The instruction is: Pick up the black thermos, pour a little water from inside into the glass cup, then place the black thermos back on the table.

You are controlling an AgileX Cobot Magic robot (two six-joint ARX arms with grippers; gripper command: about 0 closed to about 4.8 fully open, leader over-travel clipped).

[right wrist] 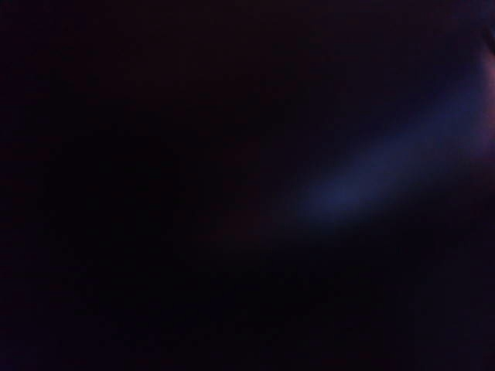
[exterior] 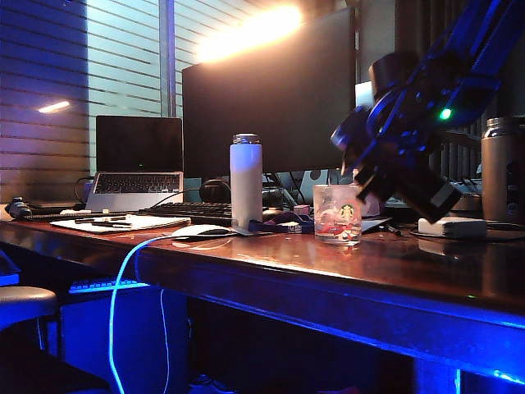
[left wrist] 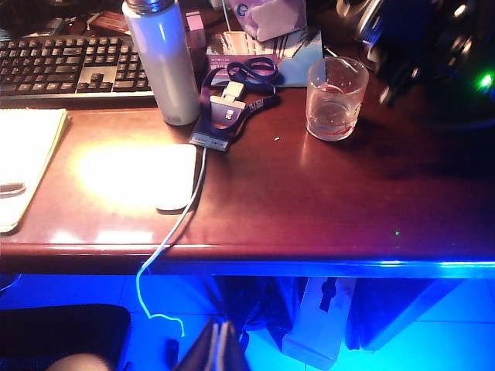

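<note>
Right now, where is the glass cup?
In the exterior view the glass cup stands upright on the table, right of centre, between the white bottle and the right arm's tilted black thermos.

- Bare table (left wrist: 309,193) surface is lying open near the front edge, right of the mouse (left wrist: 172,179).
- The glass cup (left wrist: 336,97) is standing clear on its near side.
- The white bottle (left wrist: 164,60), lanyard (left wrist: 232,97) and keyboard (left wrist: 69,68) are crowding the far left.
- The right arm (exterior: 426,107) is hanging over the cup's right side.

Dim room, slatted blinds (exterior: 98,74), blue glow
</note>
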